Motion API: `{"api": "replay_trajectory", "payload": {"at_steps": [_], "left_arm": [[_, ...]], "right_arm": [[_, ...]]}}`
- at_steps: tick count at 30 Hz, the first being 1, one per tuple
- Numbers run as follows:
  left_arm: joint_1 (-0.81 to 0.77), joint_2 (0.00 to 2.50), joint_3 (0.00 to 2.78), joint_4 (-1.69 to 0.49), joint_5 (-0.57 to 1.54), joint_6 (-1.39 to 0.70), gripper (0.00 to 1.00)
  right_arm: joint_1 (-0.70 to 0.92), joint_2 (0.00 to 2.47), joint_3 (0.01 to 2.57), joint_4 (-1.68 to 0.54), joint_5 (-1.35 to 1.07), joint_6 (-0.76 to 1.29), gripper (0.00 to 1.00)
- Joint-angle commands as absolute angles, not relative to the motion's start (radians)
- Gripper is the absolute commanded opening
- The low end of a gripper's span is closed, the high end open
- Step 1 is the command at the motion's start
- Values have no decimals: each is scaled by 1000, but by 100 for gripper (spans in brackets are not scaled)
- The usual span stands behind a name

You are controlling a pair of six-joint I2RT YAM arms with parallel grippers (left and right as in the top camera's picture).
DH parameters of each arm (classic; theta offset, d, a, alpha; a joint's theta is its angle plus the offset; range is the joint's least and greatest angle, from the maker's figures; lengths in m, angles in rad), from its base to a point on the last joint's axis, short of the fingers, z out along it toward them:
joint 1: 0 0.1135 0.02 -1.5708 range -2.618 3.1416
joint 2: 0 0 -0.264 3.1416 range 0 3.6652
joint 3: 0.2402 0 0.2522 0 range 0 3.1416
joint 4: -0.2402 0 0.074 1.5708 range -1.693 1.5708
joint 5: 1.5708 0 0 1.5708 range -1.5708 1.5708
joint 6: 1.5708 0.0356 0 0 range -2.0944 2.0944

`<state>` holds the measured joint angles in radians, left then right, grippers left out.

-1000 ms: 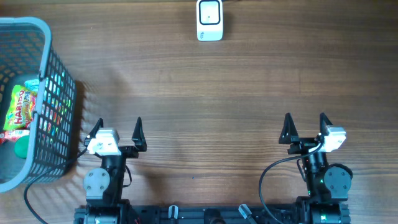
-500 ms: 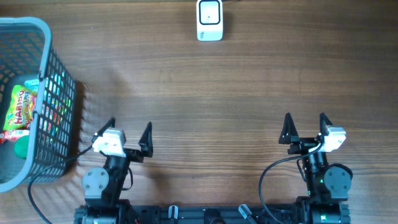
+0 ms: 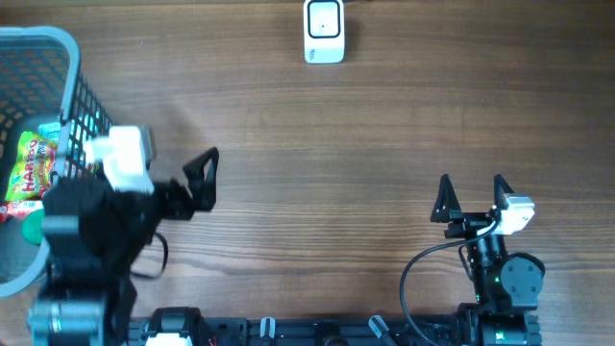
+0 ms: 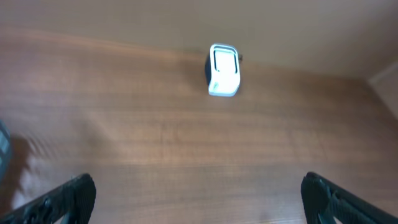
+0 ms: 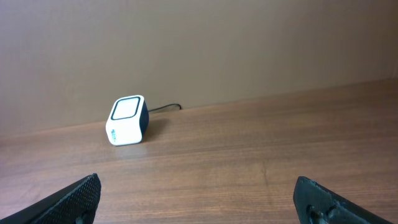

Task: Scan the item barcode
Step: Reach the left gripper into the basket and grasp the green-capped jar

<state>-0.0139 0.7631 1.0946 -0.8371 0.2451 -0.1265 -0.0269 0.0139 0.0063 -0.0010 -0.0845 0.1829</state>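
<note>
Overhead, the barcode scanner [image 3: 324,31] stands at the 12 o'clock edge of the wooden table [image 3: 384,125], with a thin cable [image 5: 165,107] trailing behind it. A grey mesh basket [image 3: 60,40] sits at 9 o'clock. Inside it lies a Haribo candy bag [image 3: 29,165], with a green item [image 3: 34,229] just beside it toward 6 o'clock. The left gripper [image 4: 199,202] hangs near the basket's wall, jaws spread wide and holding nothing; its wrist camera shows the scanner ahead. The right gripper [image 3: 472,197] sits at 5 o'clock, jaws equally wide, empty, well apart from the scanner.
</note>
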Motion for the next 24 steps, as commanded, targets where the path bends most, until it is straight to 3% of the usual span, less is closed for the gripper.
{"api": "replay_trajectory", "payload": {"at_steps": [1, 7, 15, 24], "left_arm": [[-10, 882, 1145, -916, 325, -139, 100], [-10, 1031, 1150, -940, 367, -143, 100], [-7, 1047, 1335, -961, 365, -143, 100], [-7, 1045, 1422, -965, 208, -295, 100]], "right_arm": [[-19, 10, 5, 2, -73, 193, 100], [-19, 10, 5, 2, -73, 193, 100], [-19, 10, 5, 2, -73, 193, 100], [-19, 10, 5, 2, -73, 193, 100]]}}
